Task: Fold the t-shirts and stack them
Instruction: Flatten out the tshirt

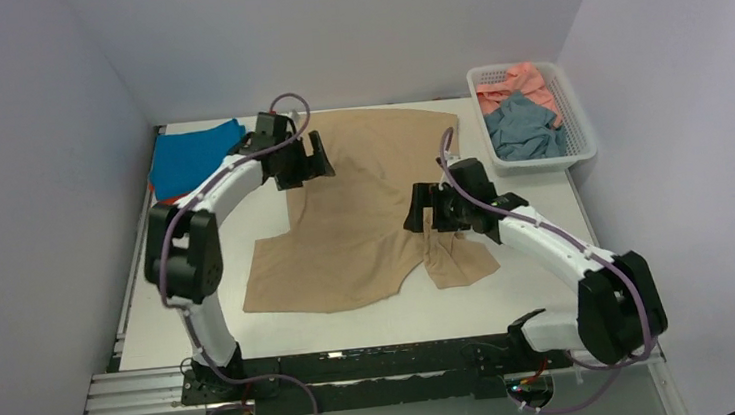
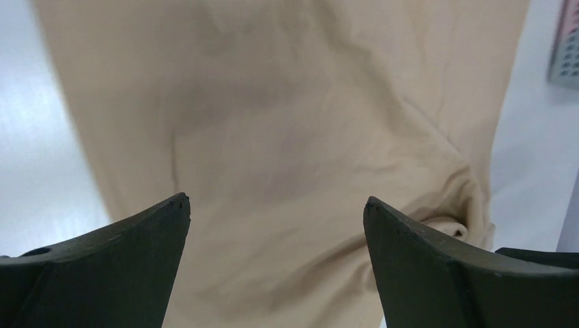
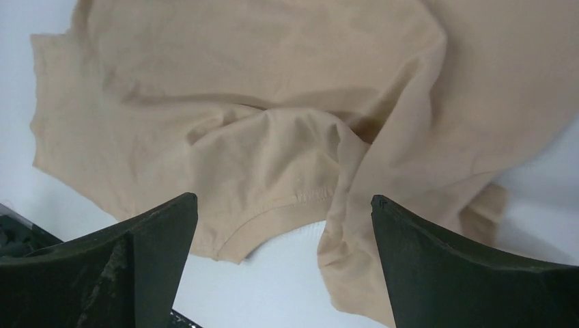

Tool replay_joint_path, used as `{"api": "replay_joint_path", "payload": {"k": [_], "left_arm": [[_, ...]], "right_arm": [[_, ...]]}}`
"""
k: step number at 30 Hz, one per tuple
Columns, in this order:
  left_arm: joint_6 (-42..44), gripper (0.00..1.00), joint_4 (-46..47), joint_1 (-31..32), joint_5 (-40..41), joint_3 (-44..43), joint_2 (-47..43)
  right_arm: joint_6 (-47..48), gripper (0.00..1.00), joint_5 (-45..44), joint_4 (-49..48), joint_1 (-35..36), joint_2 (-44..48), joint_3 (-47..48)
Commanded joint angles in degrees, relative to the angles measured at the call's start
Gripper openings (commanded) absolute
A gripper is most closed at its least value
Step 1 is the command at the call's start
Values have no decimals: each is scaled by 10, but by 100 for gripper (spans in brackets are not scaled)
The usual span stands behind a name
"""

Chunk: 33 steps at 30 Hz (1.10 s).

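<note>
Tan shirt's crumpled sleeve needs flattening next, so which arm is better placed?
Right. The open right gripper hangs close by the crumpled sleeve of the tan shirt, while the left gripper, also open, sits over the shirt's far left edge.

Tan shirt (image 1: pixel 354 219): soft matt knit cloth, lightly creased, with a stitched hem showing in the right wrist view. Blue shirt (image 1: pixel 194 157): matt cloth, smooth. Pink shirt (image 1: pixel 525 78) and grey shirt (image 1: pixel 525 128): matt cloth, crumpled. Basket (image 1: pixel 583 138): white plastic lattice with a slight sheen. Counter (image 1: pixel 551 282): white, smooth, semi-matt. Left arm (image 1: pixel 221 185) and right arm (image 1: pixel 557 241): glossy white plastic shells, matt black joints. Left gripper (image 2: pixel 276 199) and right gripper (image 3: pixel 283 199): dark matt plastic fingers (image 2: pixel 116 273), smooth faces with a faint sheen at the edges. Cables (image 1: pixel 289 102): smooth purplish sleeve. Rail (image 1: pixel 129 391): bare silver metal, brushed look. Walls (image 1: pixel 31 197): plain matt white.
</note>
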State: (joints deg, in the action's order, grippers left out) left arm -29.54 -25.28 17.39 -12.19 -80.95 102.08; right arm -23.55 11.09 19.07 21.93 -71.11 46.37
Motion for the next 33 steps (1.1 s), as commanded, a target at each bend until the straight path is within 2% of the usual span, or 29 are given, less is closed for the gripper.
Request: {"api": "replay_joint_path", "payload": {"k": [1,5,10,12,17,19,22,25,27,29,31,33], "left_arm": [[21,99,13,9,-80,-56,102],[18,99,26,9,-79,-66,159],[5,99,12,9,-50,-14,160],[-11,99,22,10,-38,51,120],[-67,99,103,32,-80,299,-12],[-99,99,128,67,-88,370,-59],[-144,99,161,146,-108,425,-107],[-174,99,233,250,-138,428,-125],[-150,99,219,293,-131,373,-113],[-124,99,186,316,-104,317,-98],[-122,99,219,321,-139,289,-80],[-126,99,233,321,-157,267,-68]], "right_arm": [[-70,100,6,-81,9,-54,-9],[-91,100,-40,-83,5,-97,-15],[-111,100,-16,-100,-23,-171,-11],[-105,100,-18,-93,-37,-208,11],[-80,100,-11,-87,-69,-324,119],[-73,100,-17,-77,-70,-372,184],[-57,100,-5,-73,-71,-453,296],[-34,100,24,-59,-63,-538,419],[-18,100,40,-51,-56,-589,487],[5,100,55,-26,-50,-631,572],[20,100,65,17,-49,-659,664],[27,100,63,39,-49,-656,706]]}}
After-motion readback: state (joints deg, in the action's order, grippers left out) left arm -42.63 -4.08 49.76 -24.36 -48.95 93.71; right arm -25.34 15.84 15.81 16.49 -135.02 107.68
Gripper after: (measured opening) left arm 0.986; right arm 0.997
